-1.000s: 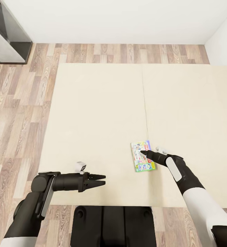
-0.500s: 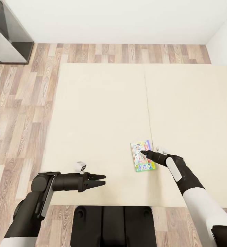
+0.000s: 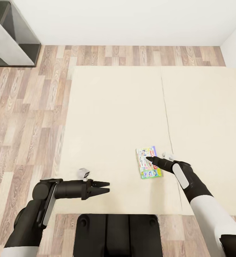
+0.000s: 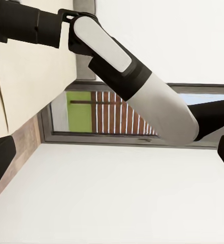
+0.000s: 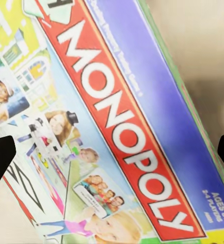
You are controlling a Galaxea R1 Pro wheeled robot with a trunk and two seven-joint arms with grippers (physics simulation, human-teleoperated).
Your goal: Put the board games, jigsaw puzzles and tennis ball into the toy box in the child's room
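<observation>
While the colourful printed board game box (image 3: 149, 162) with its red MONOPOLY banner (image 5: 127, 137) is being carried above the cream mattress of the low bed (image 3: 114, 117), the black right gripper (image 3: 149, 159) is holding it between its fingers. The black left gripper (image 3: 107, 187) is pointing sideways, fingers slightly parted, holding nothing.

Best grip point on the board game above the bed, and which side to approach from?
The board game is already held in the right gripper above the bed, so there is no grip point to pick and no side to approach from now.
</observation>
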